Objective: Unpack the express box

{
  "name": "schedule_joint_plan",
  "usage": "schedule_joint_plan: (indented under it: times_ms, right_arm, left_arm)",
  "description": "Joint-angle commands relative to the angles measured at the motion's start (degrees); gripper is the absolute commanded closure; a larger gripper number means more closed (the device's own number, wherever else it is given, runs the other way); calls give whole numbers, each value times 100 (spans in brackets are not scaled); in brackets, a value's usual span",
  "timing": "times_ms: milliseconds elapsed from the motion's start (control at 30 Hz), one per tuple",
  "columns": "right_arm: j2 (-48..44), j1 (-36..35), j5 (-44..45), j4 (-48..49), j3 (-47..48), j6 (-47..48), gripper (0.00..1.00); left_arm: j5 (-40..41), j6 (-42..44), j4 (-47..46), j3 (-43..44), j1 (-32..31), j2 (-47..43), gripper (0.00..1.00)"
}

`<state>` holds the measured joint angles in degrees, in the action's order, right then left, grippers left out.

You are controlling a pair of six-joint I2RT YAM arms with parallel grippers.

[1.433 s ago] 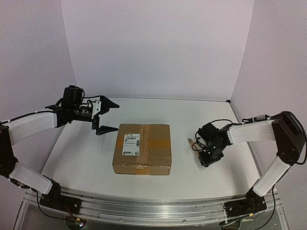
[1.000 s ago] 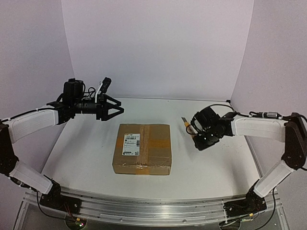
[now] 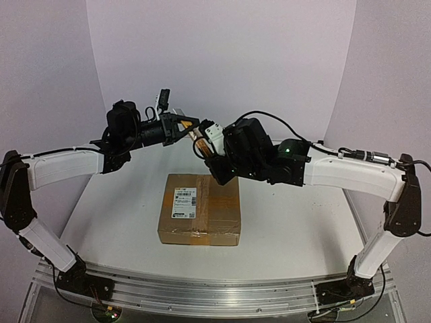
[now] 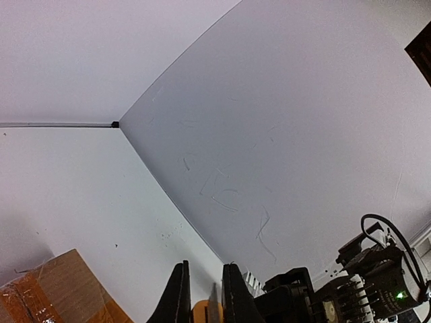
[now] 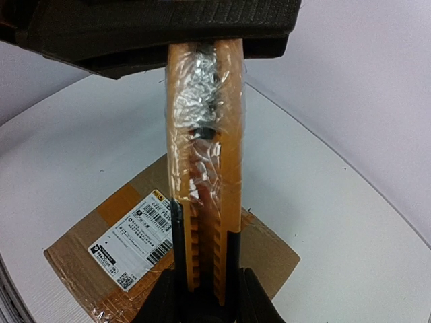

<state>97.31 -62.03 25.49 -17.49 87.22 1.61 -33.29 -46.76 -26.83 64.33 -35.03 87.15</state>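
Express box (image 3: 201,208) is seen shut and taped, flat at table (image 3: 289,222) centre, label (image 3: 184,202) up; contents are hidden. Utility knife (image 5: 205,168) is clamped above it by right gripper (image 5: 205,282) and left gripper (image 4: 205,279), one end each.

2 slim arms of the same make, as far as I can see. The left arm (image 3: 64,168) and the right arm (image 3: 350,173) each carry long white shells on their links, with black housings at the joints. Thin black cables (image 3: 266,118) run along them and loop free near the wrists. A small green light (image 3: 288,144) glows on the right arm's black wrist housing. The left gripper (image 3: 192,126) is black, with a white connector (image 3: 162,97) sticking up behind it. The right gripper (image 5: 205,289) has 2 matt black fingers (image 5: 161,299). Black base blocks (image 3: 74,279) sit on a silver rail (image 3: 202,291) along the table's near edge.
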Motion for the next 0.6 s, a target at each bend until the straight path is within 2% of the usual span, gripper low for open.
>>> schedule_joint_plan:
  times_ms: [0, 33, 67, 100, 167, 233, 367, 467, 567]
  right_arm:
    - [-421, 62, -988, 369, 42, -240, 65]
    - [-526, 142, -1437, 392, 19, -437, 36]
    - [-620, 249, -1928, 443, -31, -605, 11]
    - [-711, 379, -2405, 538, -107, -812, 3]
    - [-885, 776, -3271, 978, -366, -1508, 2]
    - [-946, 1092, -3767, 1525, -693, -2227, 2]
    - [-822, 1278, -4124, 2518, -1229, -2920, 3]
    - [-626, 1335, -4717, 3685, -1512, -3557, 13]
    - [-409, 1344, -5226, 4184, -1459, -3871, 23]
  left_arm:
    - [-346, -590, -1178, -196, 48, -118, 100]
    - [-459, -687, -1461, -254, 48, -129, 100]
    - [-542, -757, -1635, -278, 42, -134, 100]
    - [-605, -848, -1799, -299, 43, -133, 100]
    - [-708, -1016, -1996, -333, 41, -131, 100]
    - [-871, -1110, -2140, -334, 39, -121, 100]
    - [-1004, -1124, -2253, -305, 34, -114, 100]
    - [-1039, -1125, -2257, -298, 31, -119, 100]
    - [-972, -1145, -2238, -256, 31, -114, 100]
